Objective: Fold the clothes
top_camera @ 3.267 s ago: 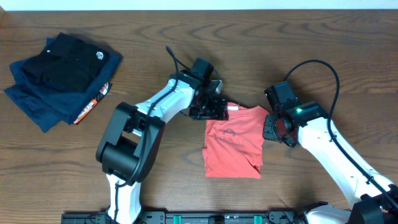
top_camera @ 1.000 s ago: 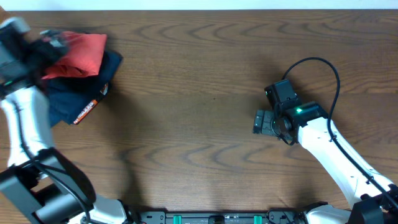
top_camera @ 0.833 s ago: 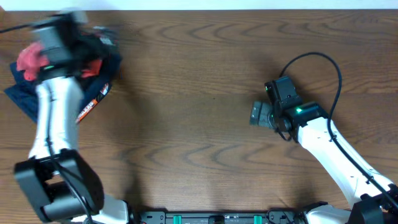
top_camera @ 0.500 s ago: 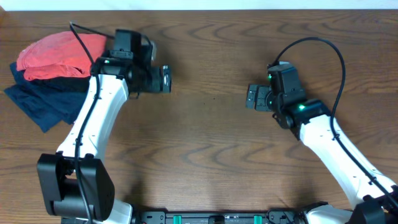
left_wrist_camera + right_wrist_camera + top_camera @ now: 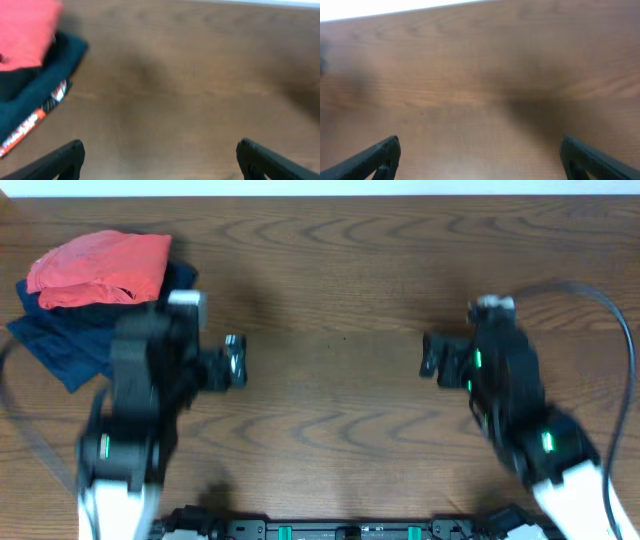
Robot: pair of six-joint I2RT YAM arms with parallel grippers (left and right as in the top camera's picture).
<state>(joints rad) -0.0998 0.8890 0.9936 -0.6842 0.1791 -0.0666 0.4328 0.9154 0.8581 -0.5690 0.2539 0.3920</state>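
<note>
Coral-red cotton T-shirt [image 5: 100, 268] lies bunched on top of the folded navy and black garments [image 5: 60, 345] at the far left corner of the brown wooden table [image 5: 330, 430] in the overhead view, no gripper touching it. Both arms are blurred there; left gripper [image 5: 232, 362] sits right of the pile, right gripper [image 5: 432, 358] is well apart on the other side, bare wood between them, and how wide they stand is hard to tell from above. Left wrist view: shirt [image 5: 25, 30] at top left on the navy stack [image 5: 35, 95], an orange-and-white printed strip [image 5: 30, 127] on the stack's edge, and the left gripper's two dark fingers [image 5: 60, 160] spread wide over bare table, holding nothing. Right wrist view: only wood grain, right gripper's fingers [image 5: 375, 157] also spread wide, nothing between them.
</note>
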